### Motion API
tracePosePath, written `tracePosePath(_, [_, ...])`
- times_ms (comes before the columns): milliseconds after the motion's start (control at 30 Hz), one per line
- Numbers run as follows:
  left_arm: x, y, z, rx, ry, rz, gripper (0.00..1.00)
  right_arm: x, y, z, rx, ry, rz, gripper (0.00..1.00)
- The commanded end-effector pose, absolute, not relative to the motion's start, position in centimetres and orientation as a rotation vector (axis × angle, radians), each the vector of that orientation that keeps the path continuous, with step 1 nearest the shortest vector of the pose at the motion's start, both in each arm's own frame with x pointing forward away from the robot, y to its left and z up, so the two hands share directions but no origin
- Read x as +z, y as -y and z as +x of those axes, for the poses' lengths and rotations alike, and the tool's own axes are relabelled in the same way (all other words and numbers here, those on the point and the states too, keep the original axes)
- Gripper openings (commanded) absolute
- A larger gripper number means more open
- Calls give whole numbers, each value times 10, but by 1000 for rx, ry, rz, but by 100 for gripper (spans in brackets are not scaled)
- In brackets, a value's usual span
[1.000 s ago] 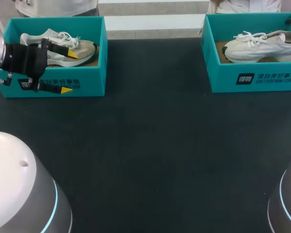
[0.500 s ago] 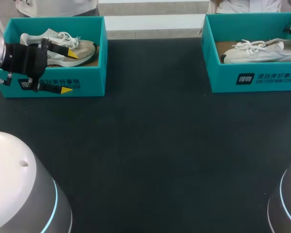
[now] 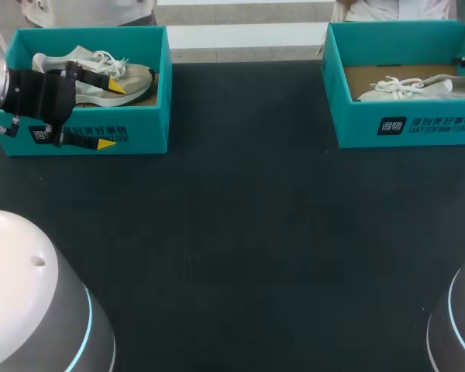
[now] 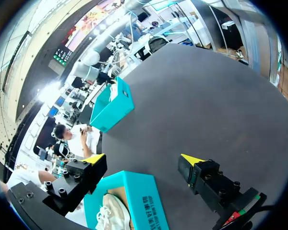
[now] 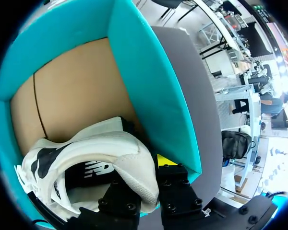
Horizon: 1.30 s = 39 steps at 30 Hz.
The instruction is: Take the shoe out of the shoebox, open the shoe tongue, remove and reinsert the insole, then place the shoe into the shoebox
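Our right gripper (image 5: 144, 178) is clamped on the heel collar of the white lace-up trainer (image 5: 98, 146), with one finger inside the shoe and one outside. The trainer lies low in the teal cardboard shoebox (image 3: 418, 124) at the far right of the dark table (image 3: 248, 225), toe towards the box's left end. We cannot tell whether its sole already rests on the brown floor of the box.

The risk lies in the letting go. The outer finger stands just beside one teal wall, so a wide opening could press on that wall and shove the box. If the inner finger snags the collar as we lift away, the trainer could rise with it or tip onto its side.

Our left gripper (image 3: 108, 115) hangs wide open at the far left. One yellow tip is over the beige-and-white trainer (image 3: 132, 77) in the second teal cardboard shoebox (image 3: 151, 124), and the other is in front of its near wall — a descent from there would strike that wall.
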<state>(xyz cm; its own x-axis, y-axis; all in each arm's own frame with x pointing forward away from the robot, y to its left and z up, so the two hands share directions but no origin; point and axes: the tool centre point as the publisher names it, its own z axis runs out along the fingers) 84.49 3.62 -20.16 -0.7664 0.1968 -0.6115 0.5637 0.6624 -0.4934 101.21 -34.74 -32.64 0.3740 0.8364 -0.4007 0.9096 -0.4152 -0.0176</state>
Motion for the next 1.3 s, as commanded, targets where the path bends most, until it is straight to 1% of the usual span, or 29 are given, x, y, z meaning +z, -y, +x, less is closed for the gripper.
tracePosePath(33, [-201,-36,844,-939,-2362,589,100,-337,349,1018,-548,-1560,2439,0])
tracePosePath(333, [-201,-36,844,-939,-2362,589,100,-354,350,1024,-562,-1559,2458,0])
tracePosePath(600, [-201,-36,844,-939,-2362,589,100,-356,351,1026,-560,-1553,2468,0])
tracePosePath(633, [-201,-36,844,-939,-2362,589,100,-356,351,1026,-557,-1554,2470,4])
tracePosePath(667, [-201,-36,844,-939,-2362,589,100,-356,351,1026,-553,-1557,2474,21])
tracePosePath(700, [-201,-36,844,-939,-2362,589,100,-357,351,1026,-552,-1558,2475,31])
tracePosePath(900, [-201,-36,844,-939,-2362,589,100,-357,352,1025,-541,-1564,2482,36])
tracePosePath(933, [-201,-36,844,-939,-2362,589,100,-356,352,1024,-541,-1565,2482,40])
tracePosePath(967, [-201,-36,844,-939,-2362,589,100,-355,351,1024,-541,-1566,2482,45])
tracePosePath(1033, [-201,-36,844,-939,-2362,589,100,-353,351,1023,-540,-1569,2476,48])
tracePosePath(1067, [-201,-36,844,-939,-2362,589,100,-351,351,1022,-540,-1575,2469,62])
tracePosePath(1100, [-201,-36,844,-939,-2362,589,100,-348,351,1022,-539,-1575,2467,72])
tracePosePath(1167, [-201,-36,844,-939,-2362,589,100,-345,352,1021,-521,-1572,2477,100])
tracePosePath(1300, [-201,-36,844,-939,-2362,589,100,-334,349,1022,-477,-1571,2475,100])
